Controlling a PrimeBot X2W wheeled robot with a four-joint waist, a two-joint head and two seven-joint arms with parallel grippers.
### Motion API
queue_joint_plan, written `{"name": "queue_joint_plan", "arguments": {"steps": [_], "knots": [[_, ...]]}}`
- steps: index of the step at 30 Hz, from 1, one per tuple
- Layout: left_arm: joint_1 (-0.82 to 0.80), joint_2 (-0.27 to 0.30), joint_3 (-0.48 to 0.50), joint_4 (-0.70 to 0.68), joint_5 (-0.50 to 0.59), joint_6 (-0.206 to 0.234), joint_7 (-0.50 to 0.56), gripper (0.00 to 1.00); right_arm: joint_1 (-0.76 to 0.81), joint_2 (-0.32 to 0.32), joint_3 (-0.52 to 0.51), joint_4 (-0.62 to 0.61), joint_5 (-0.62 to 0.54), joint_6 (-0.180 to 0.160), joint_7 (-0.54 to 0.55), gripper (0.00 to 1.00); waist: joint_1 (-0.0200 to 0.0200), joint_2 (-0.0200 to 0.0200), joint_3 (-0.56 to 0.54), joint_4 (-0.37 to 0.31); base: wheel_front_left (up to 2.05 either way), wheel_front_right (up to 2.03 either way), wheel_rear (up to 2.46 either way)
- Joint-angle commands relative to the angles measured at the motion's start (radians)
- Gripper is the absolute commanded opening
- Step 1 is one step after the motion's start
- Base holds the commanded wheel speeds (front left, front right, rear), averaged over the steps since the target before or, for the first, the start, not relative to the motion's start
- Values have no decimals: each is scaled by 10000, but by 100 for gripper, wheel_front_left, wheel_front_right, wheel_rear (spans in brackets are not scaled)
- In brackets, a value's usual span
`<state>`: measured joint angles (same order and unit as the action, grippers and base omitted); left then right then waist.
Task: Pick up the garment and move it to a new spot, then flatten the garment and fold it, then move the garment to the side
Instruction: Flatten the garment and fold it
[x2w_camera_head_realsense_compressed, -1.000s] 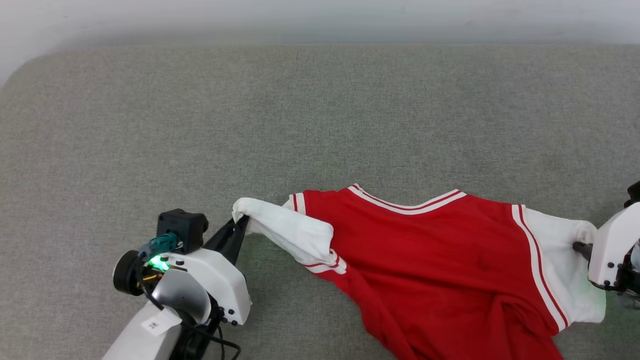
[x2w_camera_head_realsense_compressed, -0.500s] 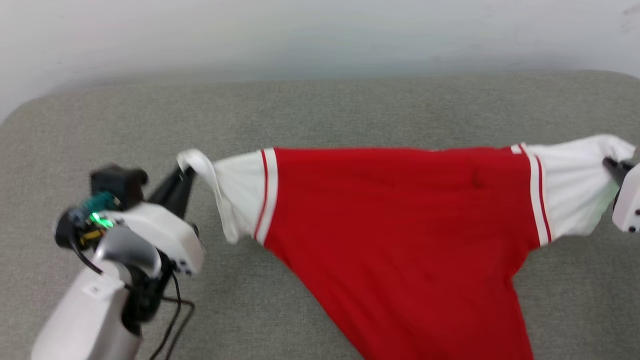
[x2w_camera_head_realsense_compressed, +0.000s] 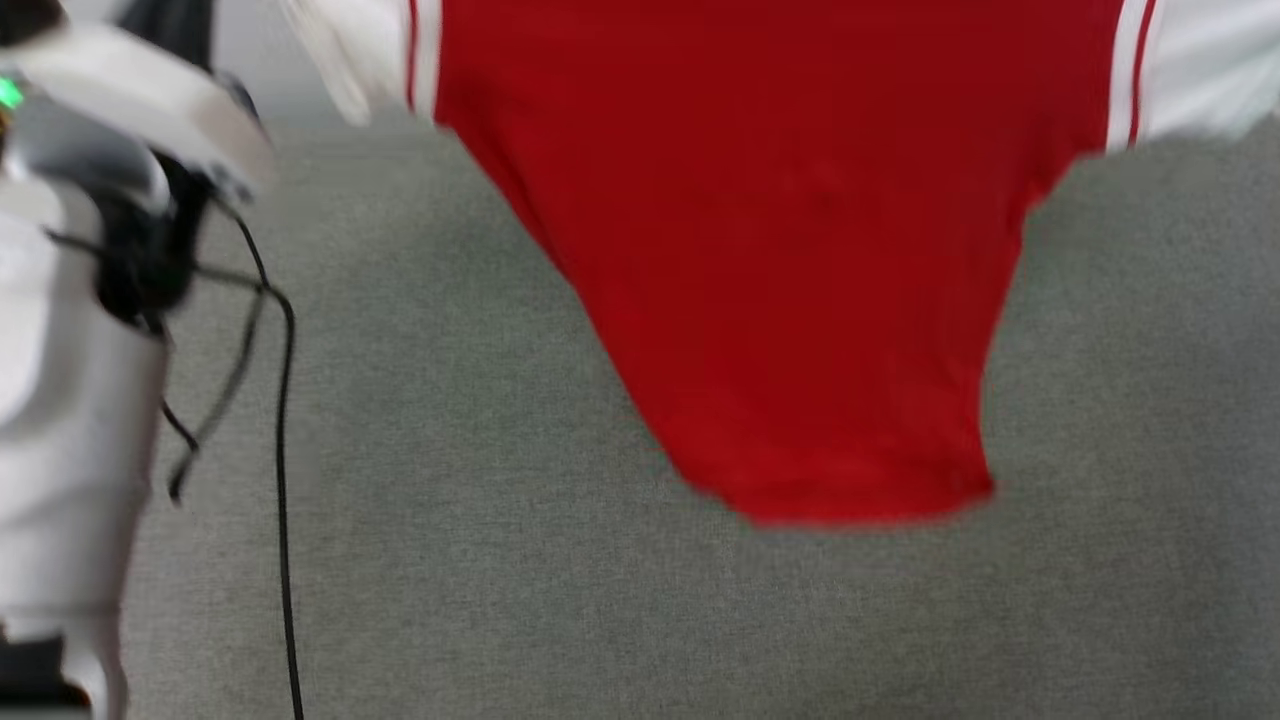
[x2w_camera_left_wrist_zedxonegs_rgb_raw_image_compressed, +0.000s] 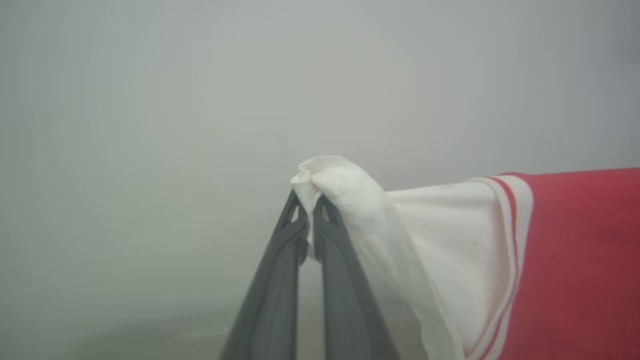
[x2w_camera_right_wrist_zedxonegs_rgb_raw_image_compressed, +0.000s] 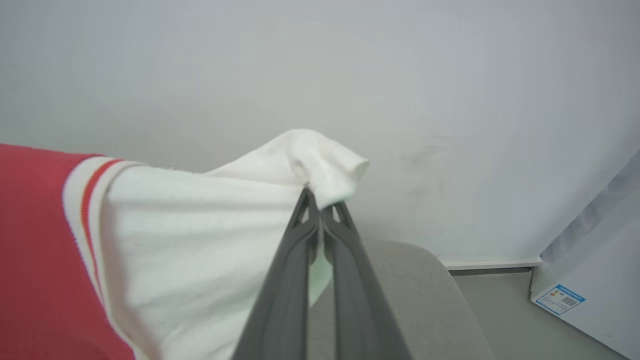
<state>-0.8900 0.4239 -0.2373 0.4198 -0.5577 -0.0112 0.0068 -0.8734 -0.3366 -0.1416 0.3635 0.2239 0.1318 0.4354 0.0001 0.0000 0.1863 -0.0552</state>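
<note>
The garment (x2w_camera_head_realsense_compressed: 780, 250), a red jersey T-shirt with white red-striped sleeves, hangs in the air above the grey cushioned surface (x2w_camera_head_realsense_compressed: 500, 560), its plain red side toward the head camera and its hem hanging in a broad, blunt edge. My left gripper (x2w_camera_left_wrist_zedxonegs_rgb_raw_image_compressed: 311, 197) is shut on the tip of one white sleeve (x2w_camera_left_wrist_zedxonegs_rgb_raw_image_compressed: 345, 190). My right gripper (x2w_camera_right_wrist_zedxonegs_rgb_raw_image_compressed: 316, 197) is shut on the tip of the other white sleeve (x2w_camera_right_wrist_zedxonegs_rgb_raw_image_compressed: 305, 160). In the head view, blurred by motion, my left arm (x2w_camera_head_realsense_compressed: 80, 300) stands at the left edge; the sleeves run off the top corners.
A black cable (x2w_camera_head_realsense_compressed: 282, 450) dangles from my left arm over the grey surface. A pale wall (x2w_camera_right_wrist_zedxonegs_rgb_raw_image_compressed: 350, 75) stands behind. In the right wrist view the surface's rounded corner (x2w_camera_right_wrist_zedxonegs_rgb_raw_image_compressed: 430, 280) gives way to floor, with a white box (x2w_camera_right_wrist_zedxonegs_rgb_raw_image_compressed: 590, 280) bearing a blue label at right.
Both arms have lifted the garment from the surface, stretched between the sleeves; it now hangs clear. The head view has tilted and the picture has shifted.
</note>
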Motion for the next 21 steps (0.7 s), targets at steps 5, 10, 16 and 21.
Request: {"name": "queue_joint_plan", "arguments": {"steps": [5,10,16,21], "knots": [[-2500,355,187,1298,354,-189,-467,0,-2209,71,1,472,-590,-23,-830,0,-1,0,974,-150,0,0,0],[-4401,657,218,2229,598,-382,-830,0,-4014,352,170,1010,-947,-23,-1639,0,-1,0,1693,-284,0,0,0],[-6006,635,76,3125,820,-553,-1327,0,-5639,918,536,2027,-1140,-20,-2549,0,-1,0,2509,-319,0,0,0],[-6507,384,-77,3865,803,-740,-1748,0,-6336,1351,847,3040,-1070,-20,-3100,0,-1,0,2947,-277,0,0,0]]}}
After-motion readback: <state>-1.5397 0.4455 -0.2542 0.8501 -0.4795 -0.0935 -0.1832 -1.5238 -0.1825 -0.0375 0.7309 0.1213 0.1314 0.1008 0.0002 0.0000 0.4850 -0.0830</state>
